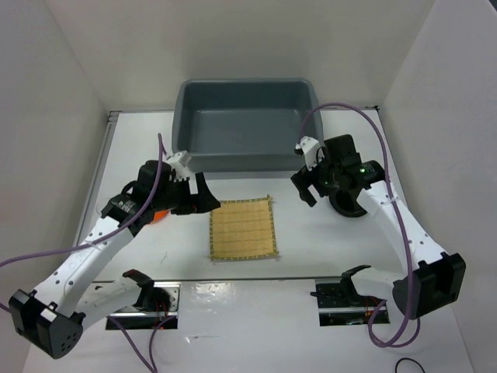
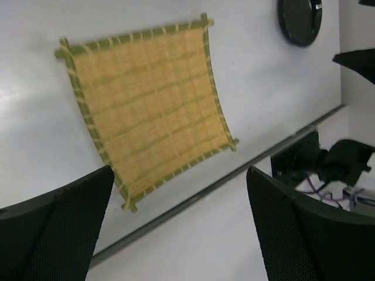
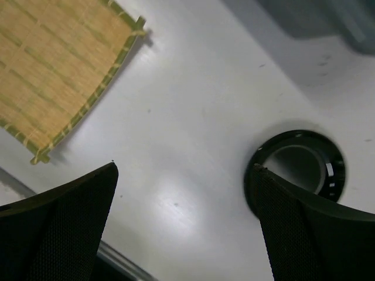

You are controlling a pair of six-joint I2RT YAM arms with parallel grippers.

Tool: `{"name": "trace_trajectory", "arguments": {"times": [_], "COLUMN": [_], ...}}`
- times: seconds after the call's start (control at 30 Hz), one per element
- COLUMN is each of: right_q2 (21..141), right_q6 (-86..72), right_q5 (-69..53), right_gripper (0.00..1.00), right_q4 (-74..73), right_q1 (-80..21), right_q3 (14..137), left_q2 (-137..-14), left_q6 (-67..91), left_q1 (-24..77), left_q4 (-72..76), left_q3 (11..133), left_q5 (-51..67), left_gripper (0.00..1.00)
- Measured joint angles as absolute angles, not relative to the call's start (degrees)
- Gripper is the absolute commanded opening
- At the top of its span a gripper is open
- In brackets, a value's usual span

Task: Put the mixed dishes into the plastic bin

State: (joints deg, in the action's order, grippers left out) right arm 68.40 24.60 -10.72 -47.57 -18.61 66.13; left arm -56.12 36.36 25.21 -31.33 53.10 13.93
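My left arm (image 1: pixel 78 264) reaches forward and inward, my left jaws spread wide with nothing between them. My right arm (image 1: pixel 404 225) angles inward, my right jaws likewise parted.

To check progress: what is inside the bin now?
Only the bare grey floor of the bin shows; no dish is visible inside. Its near wall covers a strip of floor along that side, so something small there could not be seen.

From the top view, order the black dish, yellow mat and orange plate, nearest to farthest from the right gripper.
1. Black dish, just beside the right gripper.
2. Yellow mat, at the centre.
3. Orange plate, far left, mostly hidden.
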Motion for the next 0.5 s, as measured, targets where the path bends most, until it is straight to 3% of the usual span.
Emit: {"name": "trace_trajectory", "arguments": {"times": [0.3, 0.33, 0.37, 0.43, 0.47, 0.5], "right_q2": [68.2, 68.5, 69.0, 71.9, 74.4, 77.4], "right_q6": [22.2, 22.0, 21.7, 21.1, 20.2, 19.5], "right_q5": [-27.0, -28.3, -29.1, -29.0, -28.6, -27.9], "right_gripper": [0.98, 0.93, 0.74, 0.2, 0.0, 0.0], "right_q4": [-47.4, -47.3, -47.0, -46.3, -46.2, -45.9], "right_q1": [-16.5, -16.6, -16.8, -18.1, -19.2, -20.7], "right_q3": [60.7, 60.7, 60.7, 60.8, 61.2, 61.8], "left_q2": [-50.6, -50.0, -49.6, -50.4, -51.8, -53.5], "left_q6": [46.1, 47.0, 48.2, 49.5, 49.8, 49.9], "left_q1": [24.4, 23.8, 22.9, 21.4, 20.8, 20.4], "left_q4": [-28.3, -27.4, -26.3, -24.4, -23.8, -23.3], "left_q3": [34.7, 33.1, 31.4, 28.9, 28.1, 27.5], "left_q5": [22.9, 23.7, 24.6, 26.3, 26.7, 26.6], "left_gripper": [1.0, 1.0, 1.0, 1.0, 1.0, 1.0]}}
